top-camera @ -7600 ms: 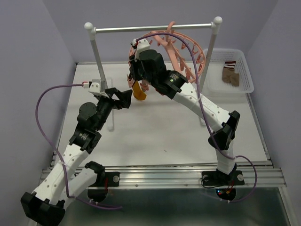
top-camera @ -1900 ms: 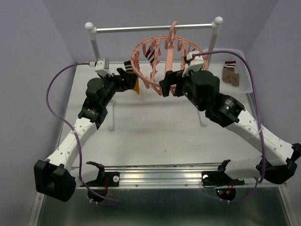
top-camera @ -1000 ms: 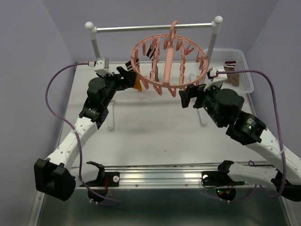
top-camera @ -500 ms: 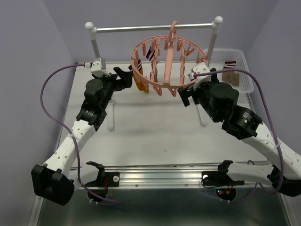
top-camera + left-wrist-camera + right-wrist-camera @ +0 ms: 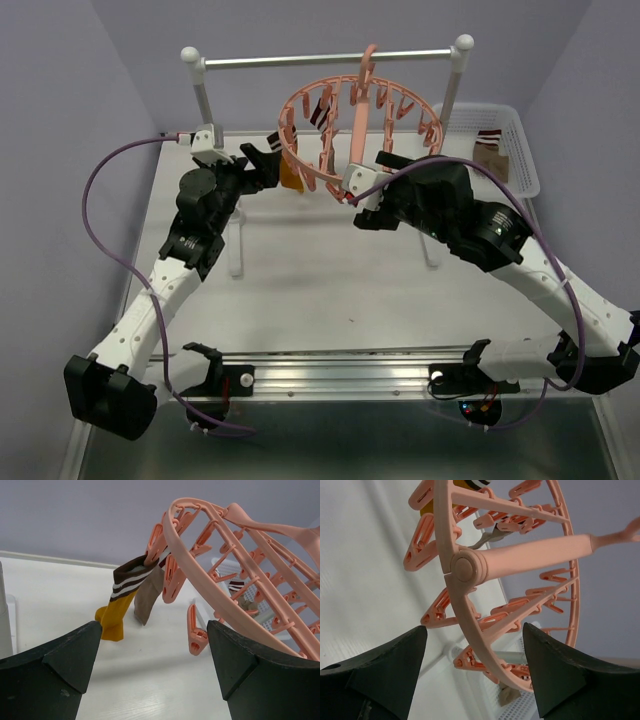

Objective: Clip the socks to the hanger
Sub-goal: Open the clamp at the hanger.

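The salmon-pink hanger [image 5: 410, 112] hangs by its hook from the rail. On its left side, clips hold a brown sock with a striped cuff and mustard foot [image 5: 116, 614] and a brown sock [image 5: 150, 594] with a striped cuff; the mustard part [image 5: 290, 177] also shows from above. My left gripper [image 5: 266, 165] [image 5: 154, 624] is open just left of the ring, nothing between its fingers, facing these socks. My right gripper [image 5: 365, 197] [image 5: 474, 628] is open at the ring's front, with the hanger rim [image 5: 465, 605] passing between its fingers without touching them.
A white basket [image 5: 520, 165] at the right rear holds more socks [image 5: 490, 157], also seen past the ring [image 5: 239, 591]. The metal rail [image 5: 300, 61] rests on two white posts [image 5: 205, 100]. The hanger's pink clips [image 5: 196, 632] dangle near my left fingers.
My right arm has swung left to the ring's front edge, and its jaws have narrowed a little around the rim. The left arm has barely moved.
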You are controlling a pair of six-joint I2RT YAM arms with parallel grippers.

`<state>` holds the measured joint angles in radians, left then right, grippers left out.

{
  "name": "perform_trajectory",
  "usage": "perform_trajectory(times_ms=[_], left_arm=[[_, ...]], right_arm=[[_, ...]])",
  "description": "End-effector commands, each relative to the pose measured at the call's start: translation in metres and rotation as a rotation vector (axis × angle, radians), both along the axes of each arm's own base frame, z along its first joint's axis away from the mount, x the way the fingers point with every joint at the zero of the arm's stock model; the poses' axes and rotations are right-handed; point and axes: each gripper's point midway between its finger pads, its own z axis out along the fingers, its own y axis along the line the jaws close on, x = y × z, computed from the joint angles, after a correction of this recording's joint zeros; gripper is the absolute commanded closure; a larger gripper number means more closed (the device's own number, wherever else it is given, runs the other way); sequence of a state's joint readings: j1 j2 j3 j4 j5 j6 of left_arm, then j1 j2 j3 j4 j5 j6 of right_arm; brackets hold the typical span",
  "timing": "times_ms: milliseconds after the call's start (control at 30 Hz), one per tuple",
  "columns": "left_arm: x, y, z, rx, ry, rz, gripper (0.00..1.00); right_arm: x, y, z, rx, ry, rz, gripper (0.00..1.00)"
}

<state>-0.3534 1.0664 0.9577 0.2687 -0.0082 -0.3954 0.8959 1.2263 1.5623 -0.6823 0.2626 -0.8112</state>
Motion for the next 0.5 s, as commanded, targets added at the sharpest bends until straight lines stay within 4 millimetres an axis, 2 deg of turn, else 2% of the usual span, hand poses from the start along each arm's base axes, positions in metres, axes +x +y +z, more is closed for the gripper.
perform_trajectory(times_ms=[0,33,233,367,400,467], left_arm=[[-0.011,0.003,0.025,0.015,-0.077,-0.006,0.01],[-0.012,0.003,0.026,0.018,-0.084,-0.008,0.01],[-0.015,0.005,0.027,0.034,-0.096,-0.006,0.01],[-0.016,0.006,0.025,0.057,-0.096,-0.003,0.01],[-0.019,0.001,0.025,0.065,-0.099,-0.038,0.01],[-0.022,-0.003,0.025,0.086,-0.106,-0.066,0.01]], right_arm=[[0.003,-0.006,0.017,-0.069,-0.025,0.022,0.18],[0.006,-0.009,0.018,-0.073,-0.021,0.013,0.18],[0.017,-0.016,-0.004,-0.138,0.044,0.004,0.23],[0.033,-0.027,-0.014,-0.141,0.081,-0.025,0.33],[0.035,-0.028,-0.018,-0.145,0.091,-0.028,0.36],[0.037,-0.024,-0.024,-0.15,0.108,-0.018,0.44]])
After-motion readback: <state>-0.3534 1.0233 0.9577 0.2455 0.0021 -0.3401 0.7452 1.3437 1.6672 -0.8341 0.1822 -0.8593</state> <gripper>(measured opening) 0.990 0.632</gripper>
